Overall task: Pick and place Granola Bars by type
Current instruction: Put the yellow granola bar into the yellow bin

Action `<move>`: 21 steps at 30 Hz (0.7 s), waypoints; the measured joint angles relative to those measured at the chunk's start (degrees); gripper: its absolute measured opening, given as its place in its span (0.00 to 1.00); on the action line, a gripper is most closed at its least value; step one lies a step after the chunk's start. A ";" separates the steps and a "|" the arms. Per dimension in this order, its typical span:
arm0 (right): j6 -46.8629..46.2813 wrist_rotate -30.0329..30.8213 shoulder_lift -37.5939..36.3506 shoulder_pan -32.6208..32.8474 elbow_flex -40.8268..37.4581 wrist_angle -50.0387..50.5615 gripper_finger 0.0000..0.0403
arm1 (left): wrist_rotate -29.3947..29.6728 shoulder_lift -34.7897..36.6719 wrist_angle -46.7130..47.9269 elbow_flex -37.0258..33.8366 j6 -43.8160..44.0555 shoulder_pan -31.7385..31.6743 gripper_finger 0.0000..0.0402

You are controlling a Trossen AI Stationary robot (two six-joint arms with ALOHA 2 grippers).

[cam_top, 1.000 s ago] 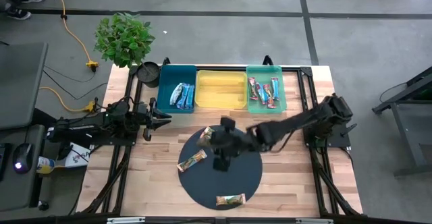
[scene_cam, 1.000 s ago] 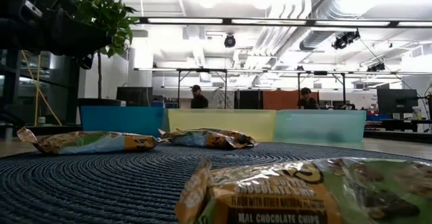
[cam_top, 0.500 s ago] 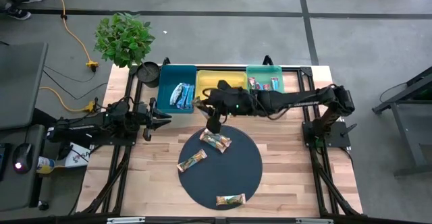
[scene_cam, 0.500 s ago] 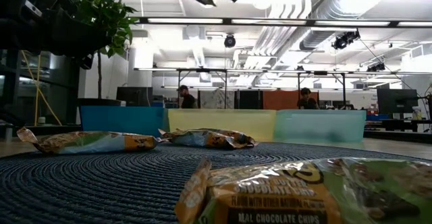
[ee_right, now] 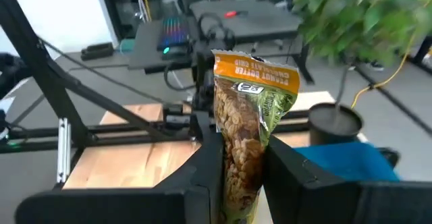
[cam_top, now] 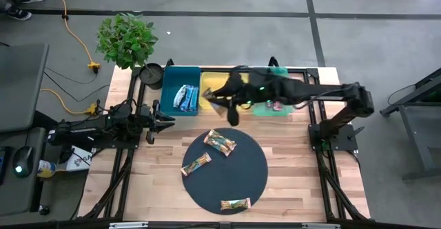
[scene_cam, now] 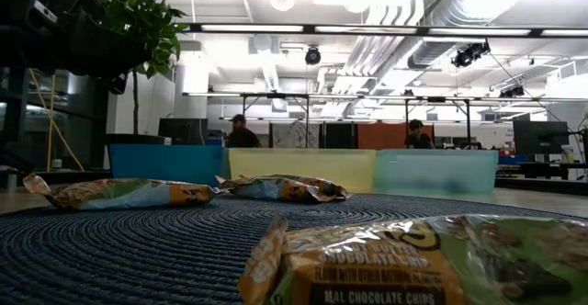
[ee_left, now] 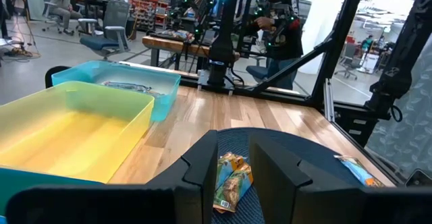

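Note:
My right gripper [ee_right: 239,142] is shut on a granola bar [ee_right: 253,96] in an orange and green wrapper. In the high view it [cam_top: 212,98] hangs above the left end of the yellow bin [cam_top: 222,83]. Four more granola bars [cam_top: 220,143] [cam_top: 196,164] [cam_top: 235,204] lie flat on the round dark mat [cam_top: 234,177]. The teal bin [cam_top: 172,84] holds blue bars [cam_top: 185,96]. The green bin [cam_top: 279,106] is partly hidden by my right arm. My left gripper [ee_left: 233,153] waits at the table's left [cam_top: 162,121], fingers a little apart, nothing between them. My right gripper pinches the bar between its two fingers, which stand on the bar's two long edges [ee_right: 236,158], on the half nearer the wrist. The fingers come nearly level from the table's right, along the bar. The bar's printed end [ee_right: 260,72] sticks out past the fingertips, lifted clear of everything.
A potted plant [cam_top: 126,39] stands at the far left corner, beside the teal bin. The three bins sit in a row along the far edge. In the low view the nearest bar [scene_cam: 386,264] fills the foreground. People show in the room behind.
My right gripper has risen from above the mat and swung toward the far edge, carrying the bar out over the bins, and has tipped up to nearly level. The four bars on the mat have stayed put.

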State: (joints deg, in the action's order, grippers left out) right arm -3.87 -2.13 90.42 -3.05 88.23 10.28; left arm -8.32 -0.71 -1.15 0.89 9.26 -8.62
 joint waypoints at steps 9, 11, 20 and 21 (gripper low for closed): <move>2.74 1.15 -10.18 -0.34 0.02 7.50 0.18 | 0.00 0.00 0.00 0.00 0.02 0.00 0.21; 4.17 3.60 -11.34 -0.31 0.02 9.28 0.18 | 0.00 0.00 0.00 0.02 0.02 0.00 0.21; 9.84 9.07 -10.24 -4.36 0.02 10.36 0.18 | 0.00 0.00 0.00 0.00 0.02 0.01 0.21; 10.04 8.81 -9.69 -5.15 0.02 10.00 0.18 | 0.00 0.00 0.00 0.00 0.02 0.02 0.21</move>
State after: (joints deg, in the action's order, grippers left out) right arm 6.17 6.68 80.72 -8.20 88.25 20.28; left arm -8.32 -0.71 -1.15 0.89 9.28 -8.60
